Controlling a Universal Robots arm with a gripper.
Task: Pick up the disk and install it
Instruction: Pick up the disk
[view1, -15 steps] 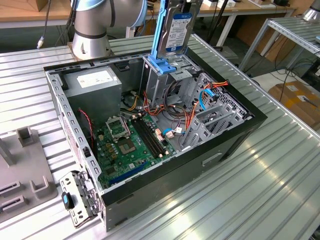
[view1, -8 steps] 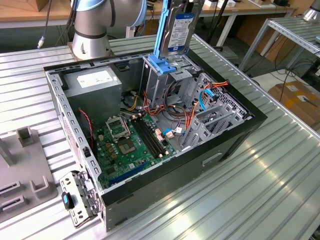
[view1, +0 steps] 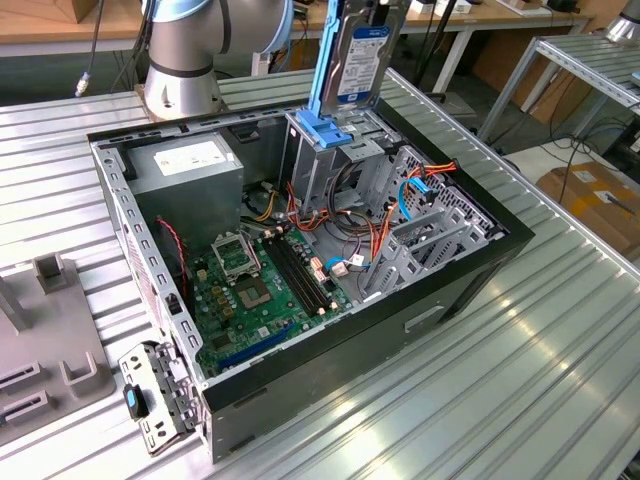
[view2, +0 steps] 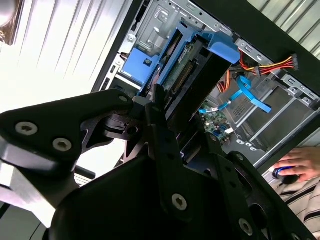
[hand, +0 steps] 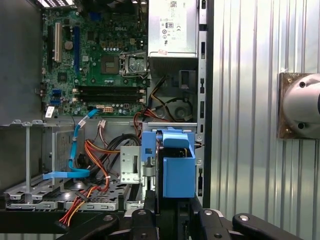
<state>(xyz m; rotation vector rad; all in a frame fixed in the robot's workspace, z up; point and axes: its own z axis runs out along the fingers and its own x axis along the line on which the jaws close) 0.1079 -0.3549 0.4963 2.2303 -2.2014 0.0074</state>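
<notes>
Inside the open computer case (view1: 420, 315) on the table (view1: 540, 380), you have the grey power supply (view1: 190, 165) at the upper left. The motherboard (view1: 250, 290) lies flat lower in the frame. At top centre the disk (view1: 358, 55) hangs upright, its lower end at the mouth of the drive cage (view1: 335, 160), probably lined up to slide straight down. In the second wrist view your pincer (view2: 182, 120) is clamped on its sides. Farther right, orange and blue cables (view1: 437, 168) loop among the bays.

We see print on the boxy grey metal power supply (hand: 172, 30) and the flat silver disk (view1: 365, 50), seemingly too fine to read.
</notes>
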